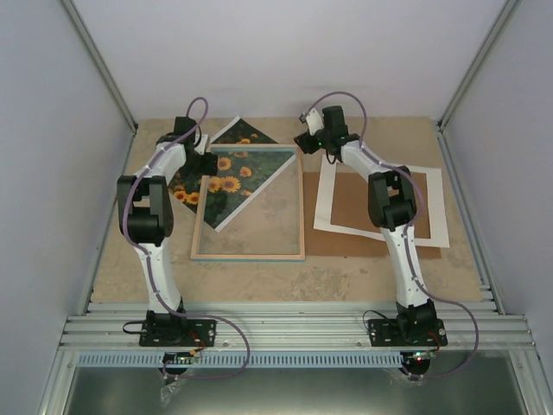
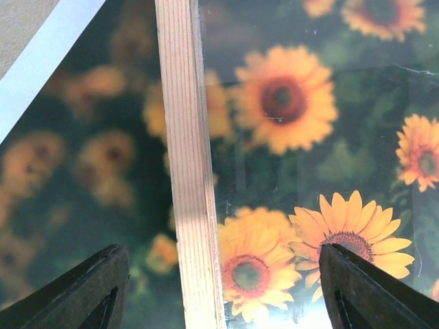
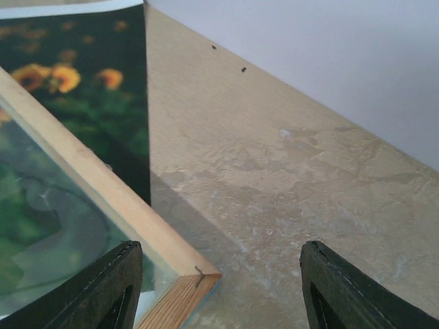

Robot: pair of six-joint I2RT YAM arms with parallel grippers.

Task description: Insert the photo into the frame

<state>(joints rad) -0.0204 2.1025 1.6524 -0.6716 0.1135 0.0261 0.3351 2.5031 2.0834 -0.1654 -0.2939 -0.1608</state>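
Beige tabletop [image 1: 259,277], left gripper [image 2: 221,251] spread over frame [image 2: 185,137] edge, right gripper [image 3: 219,245] parted, empty

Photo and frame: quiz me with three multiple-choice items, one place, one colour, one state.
1. Against the frame, the photo lies: A) squarely inside; B) skewed underneath, a corner poking out; C) well apart.
2. The frame's upturned side is: A) light wood; B) red; C) black.
3. The left gripper is: A) shut on the photo; B) open astride the frame's rail; C) out of view.
B: sunflowers show aslant through the pane. A: wood grain shows. B: fingers stand clear either side.
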